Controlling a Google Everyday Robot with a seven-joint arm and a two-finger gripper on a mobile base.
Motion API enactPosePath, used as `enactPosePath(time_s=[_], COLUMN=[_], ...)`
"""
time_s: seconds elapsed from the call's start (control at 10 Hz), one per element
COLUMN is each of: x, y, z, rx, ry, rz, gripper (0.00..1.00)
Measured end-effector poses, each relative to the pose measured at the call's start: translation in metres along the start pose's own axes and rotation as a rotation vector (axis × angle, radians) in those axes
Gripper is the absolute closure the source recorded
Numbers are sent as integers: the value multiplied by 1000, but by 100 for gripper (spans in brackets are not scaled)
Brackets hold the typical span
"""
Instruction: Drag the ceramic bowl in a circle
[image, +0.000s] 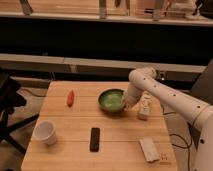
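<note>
The ceramic bowl (110, 100) is round, shallow and dark green with a paler green inside. It sits on the wooden table (75, 130), right of centre toward the back. My gripper (124, 103) hangs from the white arm that comes in from the right and sits at the bowl's right rim, touching or just inside it.
A white cup (45, 132) stands at the front left. A small orange-red object (70, 97) lies at the back left. A black remote-like bar (94, 139) lies front centre. A white bottle-like object (145, 106) stands just right of the bowl, and a flat white packet (149, 149) lies front right.
</note>
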Motion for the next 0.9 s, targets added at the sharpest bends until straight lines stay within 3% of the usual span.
enactPosePath(time_s=[0.9], x=[-5], y=[-6], z=[-2], rx=[-12], ry=[-11], rz=[27], gripper=[99])
